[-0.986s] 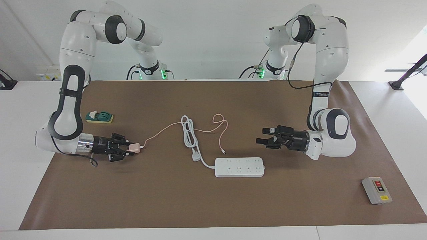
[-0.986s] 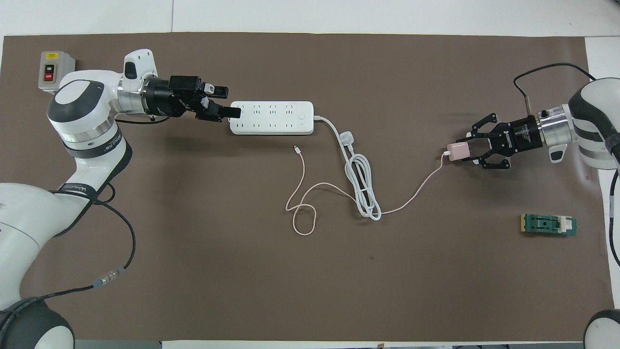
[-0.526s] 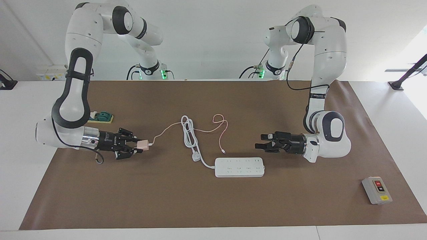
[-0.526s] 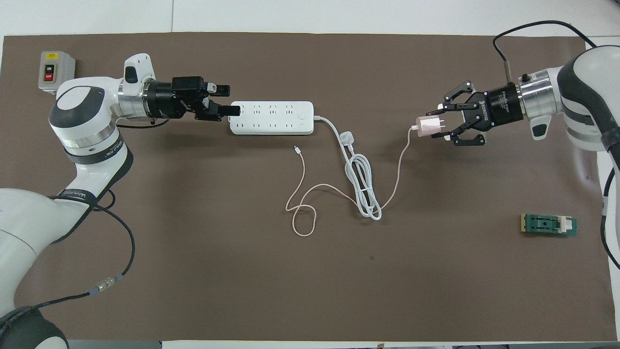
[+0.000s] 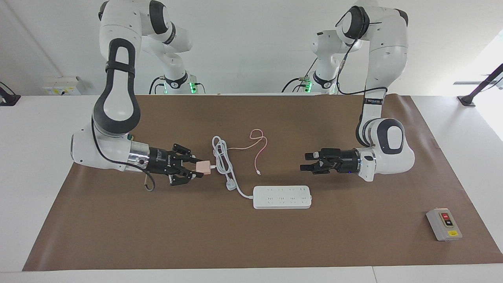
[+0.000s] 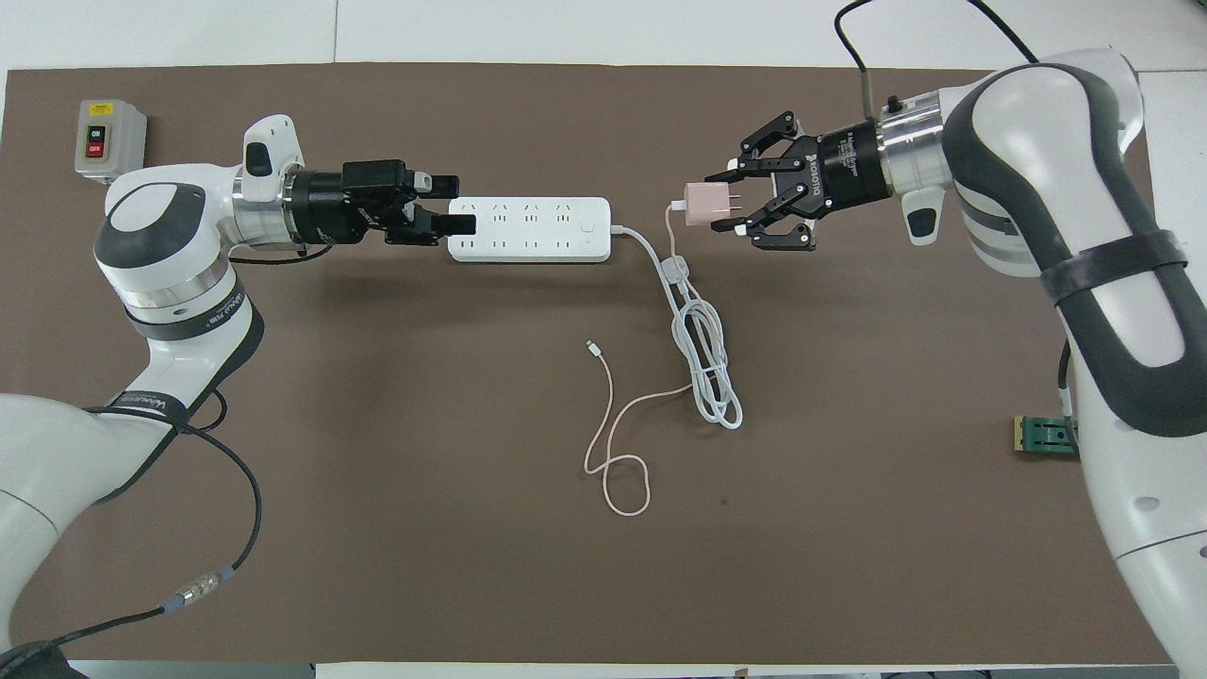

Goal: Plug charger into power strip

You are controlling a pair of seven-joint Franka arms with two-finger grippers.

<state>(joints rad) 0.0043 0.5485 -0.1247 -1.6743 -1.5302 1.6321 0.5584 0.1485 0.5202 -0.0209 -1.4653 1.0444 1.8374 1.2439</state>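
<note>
right gripper [image 6: 731, 203] clamped on charger [image 6: 700, 204], up over the white cord | strip [image 6: 528, 228] lies flat, long axis running arm to arm, toward the left arm from charger | left gripper [image 6: 443, 203] spread wide, empty, at strip's end

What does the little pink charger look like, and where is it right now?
The charger is a small pale pink cube, plastic by its look, with two metal prongs and a thin pink cable. The right gripper holds it in its jaws up in the air, lying sideways, over the power strip's thick white cord. The cable hangs from the cube's end nearest the power strip, drops to the table, crosses the white cord and curls into a loop. The charger is not plugged in.
</note>
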